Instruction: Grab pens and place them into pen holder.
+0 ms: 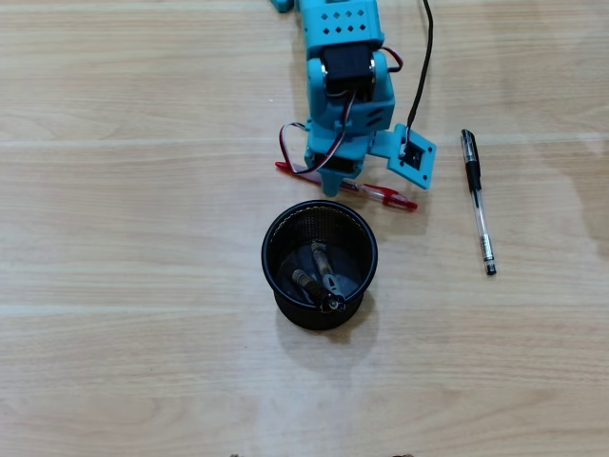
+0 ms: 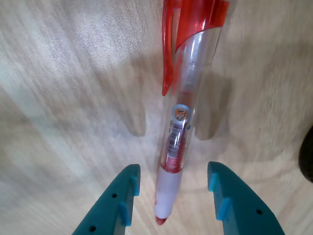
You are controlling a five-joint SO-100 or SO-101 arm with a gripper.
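My gripper [image 2: 171, 196] straddles the red pen [image 2: 183, 132], jaws open — light, stiff, slick barrel; best taken at its white grip, mid-worktop by the pen holder [image 1: 320, 265].

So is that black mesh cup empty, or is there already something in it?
Not empty. The overhead view shows two pens leaning inside the pen holder; the red pen and the black-capped pen lie outside on the table.

red see-through pen [image 2: 183, 122] lying flat on wooden table [image 2: 63, 98], between two teal fingers [image 2: 120, 198] of partly open gripper [image 2: 172, 183], not touching either
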